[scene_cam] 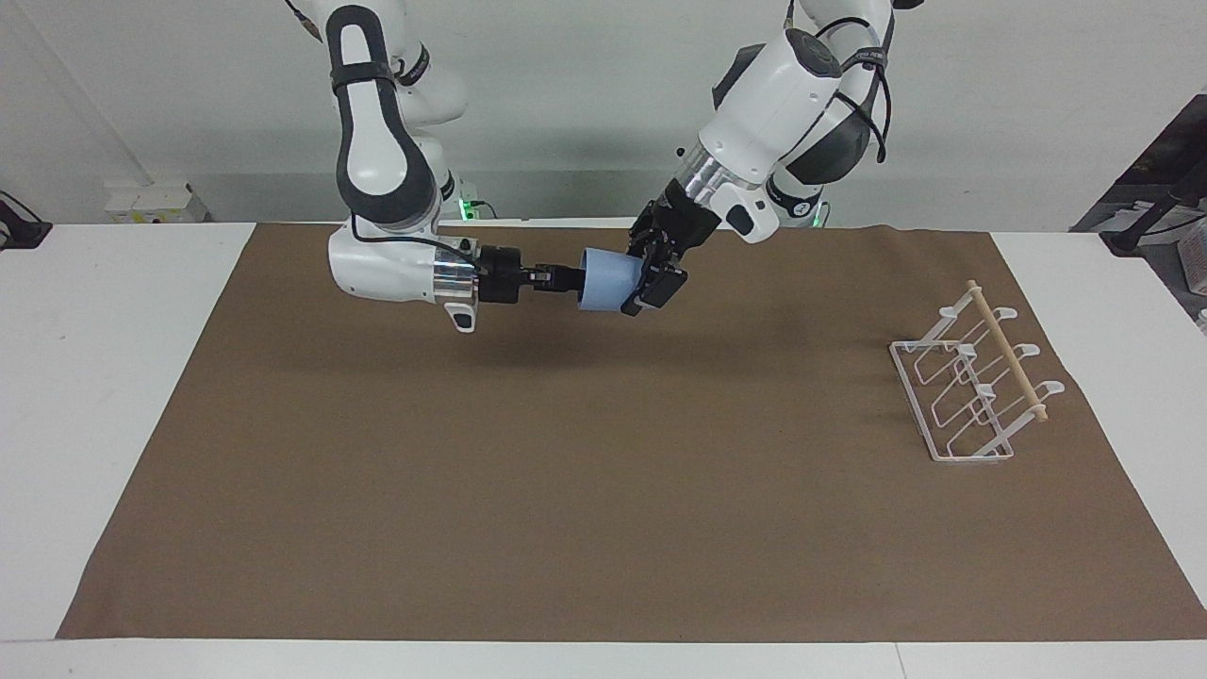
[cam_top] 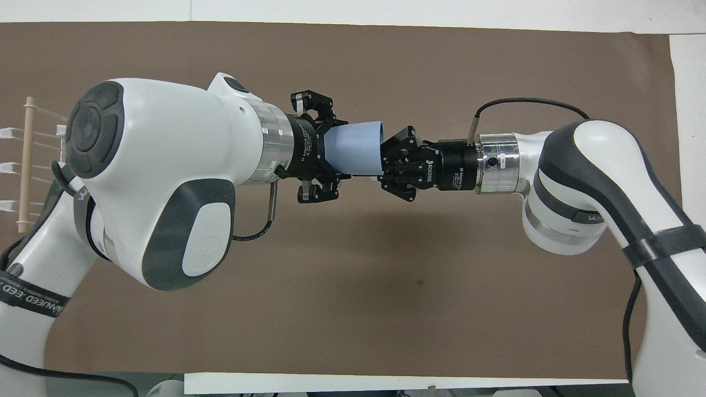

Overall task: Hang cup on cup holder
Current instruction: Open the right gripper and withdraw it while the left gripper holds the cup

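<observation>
Light-blue plastic cup point(scene_cam: 608, 278) is hanging sideways in mid-air over the brown mat point(scene_cam: 603, 490) — left gripper point(scene_cam: 651, 280) is clamping its narrow end, right gripper point(scene_cam: 570, 276) is pinching the rim. White wire cup holder point(scene_cam: 976, 382) is sitting well apart, toward the left arm's end.

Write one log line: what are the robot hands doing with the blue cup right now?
stage: handover over brown mat | left gripper: shut on light-blue plastic cup | right gripper: at its rim | white wire cup holder: empty
</observation>
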